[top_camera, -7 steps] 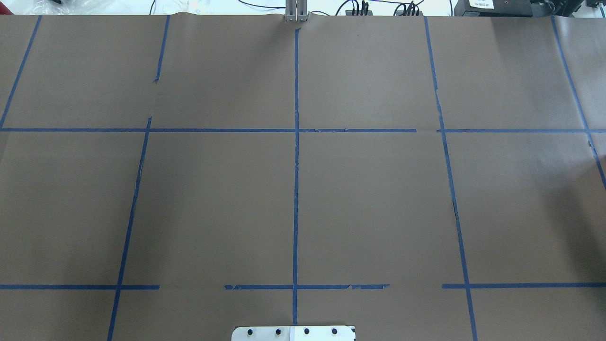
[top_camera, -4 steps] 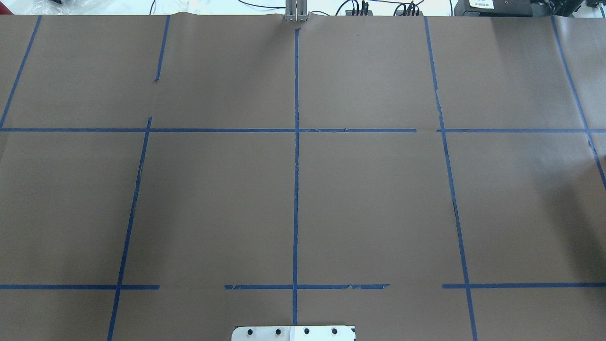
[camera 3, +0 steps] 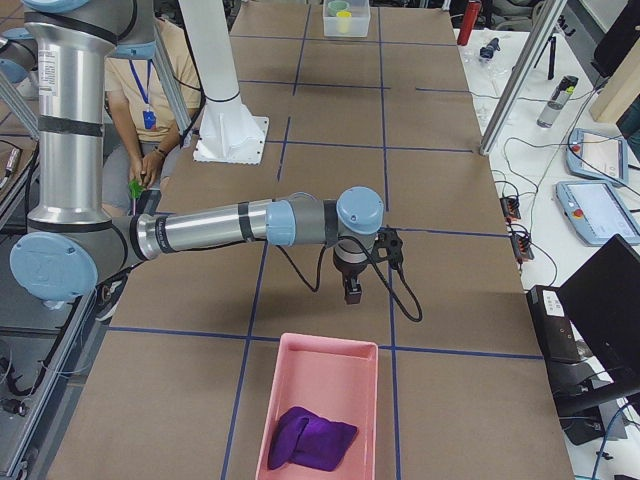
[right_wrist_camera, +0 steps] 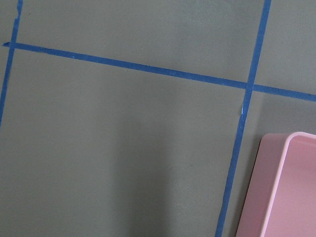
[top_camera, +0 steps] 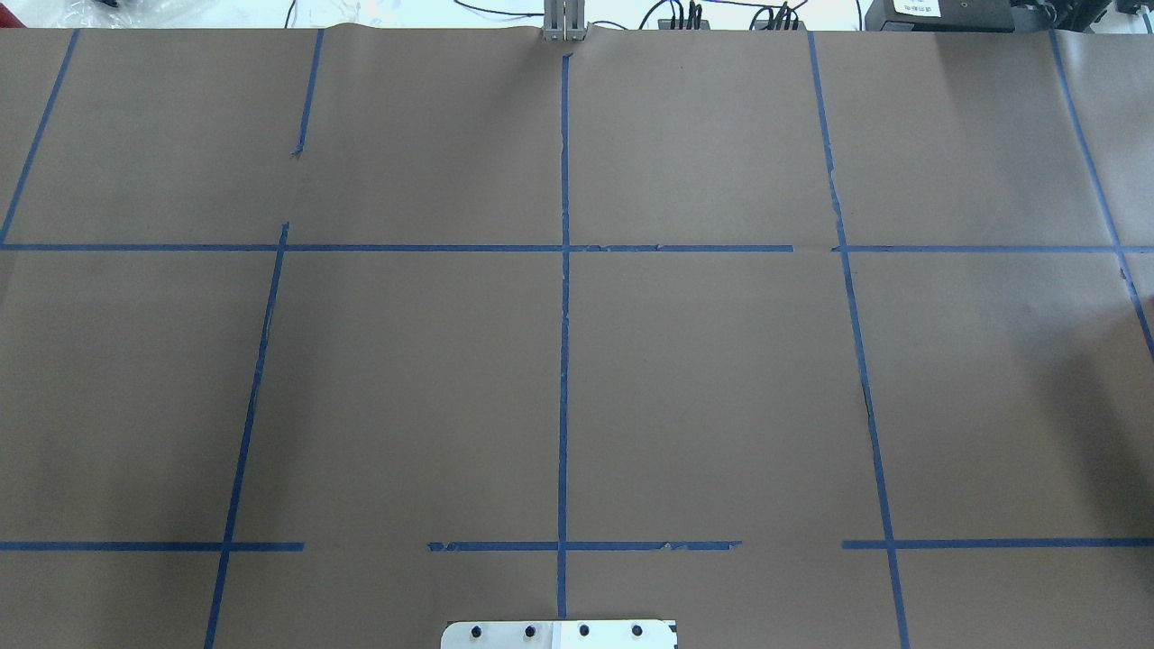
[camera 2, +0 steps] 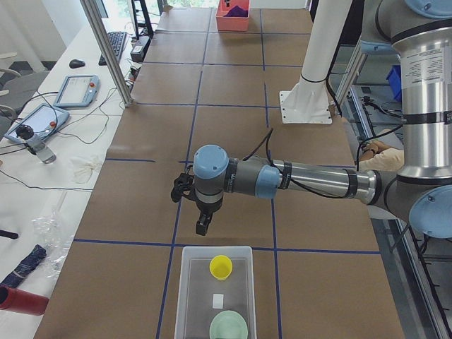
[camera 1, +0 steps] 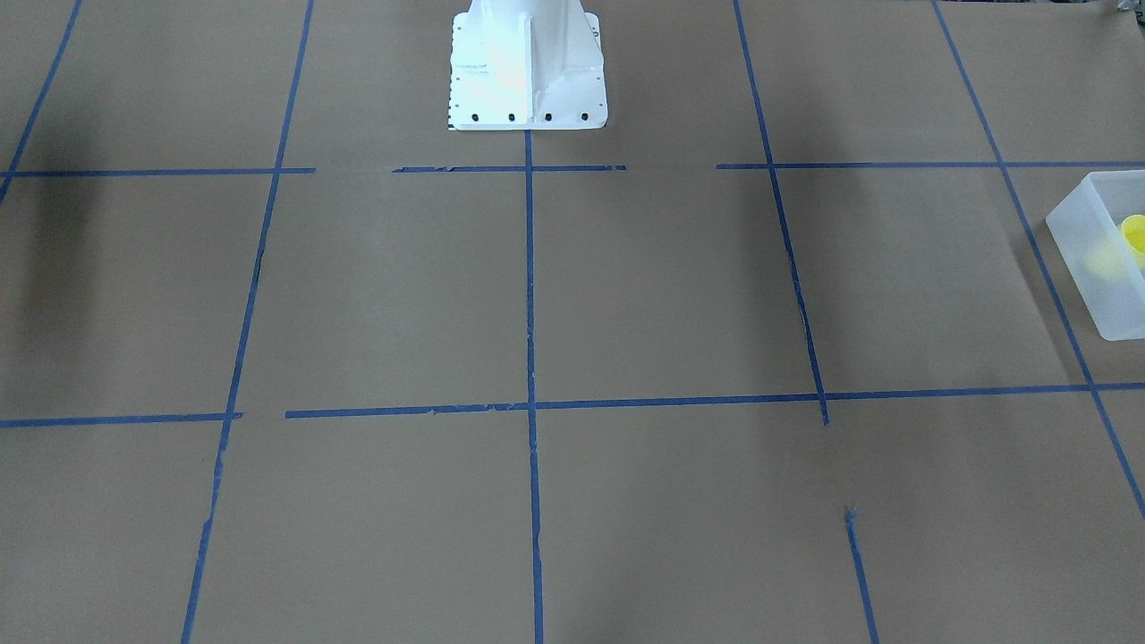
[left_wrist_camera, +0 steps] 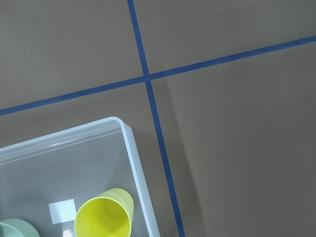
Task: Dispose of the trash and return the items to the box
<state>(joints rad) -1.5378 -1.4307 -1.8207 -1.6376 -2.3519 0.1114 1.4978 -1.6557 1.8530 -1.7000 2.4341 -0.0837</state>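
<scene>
The yellow cup (camera 2: 221, 266) stands upright inside the frosted-white box (camera 2: 216, 248), beside a pale green bowl (camera 2: 229, 326). The left wrist view shows the cup (left_wrist_camera: 103, 217) near the box's corner rim (left_wrist_camera: 129, 140). The box (camera 1: 1078, 241) sits at the right edge of the front view, with the cup (camera 1: 1134, 237) partly cut off. My left gripper (camera 2: 203, 227) hangs just beyond the box's far end, pointing down; I cannot tell if it is open. My right gripper (camera 3: 352, 295) hangs near a pink bin (camera 3: 318, 400); I cannot tell its state.
The pink bin holds a purple cloth (camera 3: 310, 438), and its corner shows in the right wrist view (right_wrist_camera: 281, 187). The white robot base (camera 1: 528, 72) stands at the table's robot side. A person (camera 3: 150, 90) sits behind the robot. Blue tape lines cross the brown table.
</scene>
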